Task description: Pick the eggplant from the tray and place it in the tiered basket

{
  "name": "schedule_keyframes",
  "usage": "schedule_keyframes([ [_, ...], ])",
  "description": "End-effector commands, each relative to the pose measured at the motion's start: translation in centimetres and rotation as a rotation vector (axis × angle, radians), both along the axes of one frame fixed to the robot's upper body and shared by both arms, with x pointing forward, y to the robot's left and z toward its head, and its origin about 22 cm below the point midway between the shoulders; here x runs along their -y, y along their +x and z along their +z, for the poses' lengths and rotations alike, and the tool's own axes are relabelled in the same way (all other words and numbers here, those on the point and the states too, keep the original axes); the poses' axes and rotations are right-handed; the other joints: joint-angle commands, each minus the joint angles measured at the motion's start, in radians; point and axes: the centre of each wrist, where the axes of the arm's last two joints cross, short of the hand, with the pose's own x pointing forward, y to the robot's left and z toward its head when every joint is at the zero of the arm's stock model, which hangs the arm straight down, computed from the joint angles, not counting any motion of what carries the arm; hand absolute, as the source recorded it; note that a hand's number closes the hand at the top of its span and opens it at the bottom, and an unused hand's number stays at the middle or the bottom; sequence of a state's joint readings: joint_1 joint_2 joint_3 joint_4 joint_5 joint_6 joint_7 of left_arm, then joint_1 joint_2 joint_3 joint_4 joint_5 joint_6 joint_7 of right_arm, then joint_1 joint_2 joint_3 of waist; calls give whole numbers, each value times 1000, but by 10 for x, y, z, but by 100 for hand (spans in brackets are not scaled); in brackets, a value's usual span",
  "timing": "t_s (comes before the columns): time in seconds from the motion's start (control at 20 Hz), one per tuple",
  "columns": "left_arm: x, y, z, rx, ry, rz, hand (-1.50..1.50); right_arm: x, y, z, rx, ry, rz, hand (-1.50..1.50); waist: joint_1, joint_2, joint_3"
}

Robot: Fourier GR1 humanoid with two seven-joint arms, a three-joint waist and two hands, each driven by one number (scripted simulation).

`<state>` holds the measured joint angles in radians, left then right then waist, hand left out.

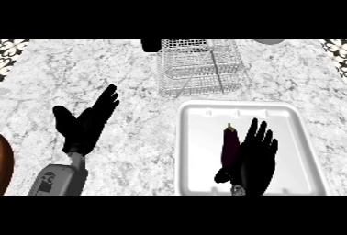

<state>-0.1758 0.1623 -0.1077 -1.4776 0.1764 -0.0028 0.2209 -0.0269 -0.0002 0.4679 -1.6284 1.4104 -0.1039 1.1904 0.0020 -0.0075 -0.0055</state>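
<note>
Eggplant (230,144) lies lengthwise on your tray (196,137), right of centre, your right hand (256,158) beside it with fingers straight, presumably poised to grasp, while your left hand (85,124) is held open above the worktop (102,69), the tiered basket (200,69) waiting beyond the tray's far edge.

Eggplant (230,146) lies lengthwise in white tray (203,137), stem end pointing toward wire basket (200,66) beyond. Right hand (256,160) over tray, fingers (261,133) straight, just beside eggplant's right side. Left hand (85,124) open above marble tabletop (81,69), left of tray.
</note>
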Motion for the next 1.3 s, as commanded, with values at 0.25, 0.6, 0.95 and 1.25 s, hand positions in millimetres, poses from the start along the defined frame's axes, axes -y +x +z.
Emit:
schedule_keyframes([
  [0.25, -8, 1, -5, -10, -14, 16, 0, 11, 9, -32, -12, 34, -161, -150, 0, 10, 6],
  [0.6, -1, 3, -7, 0, 8, 3, 0, 17, 15, -34, -14, 97, -23, 150, -1, 9, 6],
  [0.95, 1, 4, 1, -17, -8, -15, 0, -8, 15, -38, -8, 3, 2, 150, 3, 9, 5],
  [1.25, -5, -10, -4, -15, -17, -6, 0, -4, 5, -49, 143, 35, 8, 150, 6, 7, 6],
])
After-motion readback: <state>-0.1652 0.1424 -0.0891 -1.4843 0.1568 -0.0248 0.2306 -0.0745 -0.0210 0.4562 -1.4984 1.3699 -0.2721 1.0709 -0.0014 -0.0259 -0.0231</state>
